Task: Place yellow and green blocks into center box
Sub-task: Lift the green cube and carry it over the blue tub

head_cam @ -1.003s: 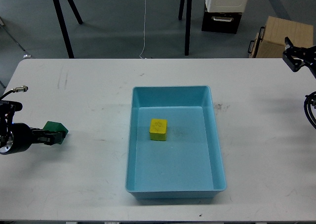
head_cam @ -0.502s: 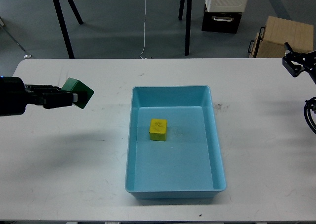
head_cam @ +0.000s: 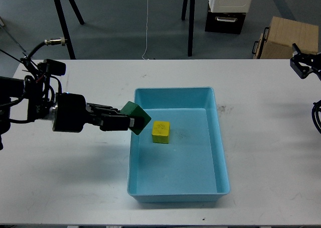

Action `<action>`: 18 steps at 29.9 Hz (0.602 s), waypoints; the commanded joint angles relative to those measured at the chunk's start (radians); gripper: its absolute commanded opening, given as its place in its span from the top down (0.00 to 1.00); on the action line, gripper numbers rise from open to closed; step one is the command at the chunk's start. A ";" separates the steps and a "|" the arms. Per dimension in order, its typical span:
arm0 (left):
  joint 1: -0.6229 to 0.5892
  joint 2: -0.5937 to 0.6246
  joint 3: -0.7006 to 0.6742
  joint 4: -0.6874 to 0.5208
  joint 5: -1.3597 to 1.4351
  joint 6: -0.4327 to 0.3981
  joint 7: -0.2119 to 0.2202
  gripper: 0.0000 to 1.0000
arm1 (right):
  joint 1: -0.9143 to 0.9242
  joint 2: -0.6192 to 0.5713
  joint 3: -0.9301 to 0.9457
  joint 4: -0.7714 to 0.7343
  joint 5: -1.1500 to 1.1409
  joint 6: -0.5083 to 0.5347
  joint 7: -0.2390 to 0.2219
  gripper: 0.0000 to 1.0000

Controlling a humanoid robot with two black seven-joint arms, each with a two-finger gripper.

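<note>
A light blue box (head_cam: 219,152) sits at the middle of the white table. A yellow block (head_cam: 161,131) lies inside it, toward the back left. My left gripper (head_cam: 129,122) is shut on a green block (head_cam: 136,117) and holds it in the air over the box's left rim, just left of the yellow block. My right gripper (head_cam: 303,66) is at the far right edge of the view, over the table's back right corner, with its fingers apart and nothing in them.
Beyond the table's far edge are black stand legs (head_cam: 63,22), a wooden cabinet (head_cam: 284,37) and a black and white case (head_cam: 228,9) on the floor. A cable (head_cam: 315,115) hangs at the right edge.
My left arm has carried the green block up from the table's left side and rightward to the box's left rim. The right gripper has barely moved.
</note>
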 commanded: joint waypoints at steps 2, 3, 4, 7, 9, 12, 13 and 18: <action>-0.028 -0.055 0.006 0.041 -0.002 0.000 0.004 0.70 | -0.006 -0.015 0.002 0.000 -0.001 0.000 0.001 0.01; -0.028 -0.075 0.006 0.050 -0.001 0.000 0.004 0.70 | -0.009 -0.015 0.002 0.002 -0.001 0.000 0.001 0.00; -0.029 -0.092 0.008 0.061 -0.001 0.000 0.004 0.70 | -0.010 -0.015 0.002 0.002 -0.001 0.000 0.001 0.01; -0.034 -0.109 0.017 0.081 -0.001 0.000 0.006 0.70 | -0.010 -0.015 0.003 0.002 -0.001 0.000 0.001 0.01; -0.042 -0.110 0.025 0.084 -0.001 0.000 0.004 0.70 | -0.010 -0.015 0.003 0.002 -0.001 0.000 0.001 0.01; -0.045 -0.117 0.034 0.085 -0.001 0.000 0.004 0.70 | -0.010 -0.015 0.003 0.002 -0.001 0.000 0.001 0.01; -0.045 -0.123 0.034 0.085 -0.001 0.000 0.006 0.69 | -0.010 -0.014 0.003 0.002 -0.001 0.000 0.002 0.01; -0.042 -0.140 0.035 0.090 -0.001 0.000 0.007 0.69 | -0.010 -0.015 0.003 0.002 -0.001 0.000 0.001 0.01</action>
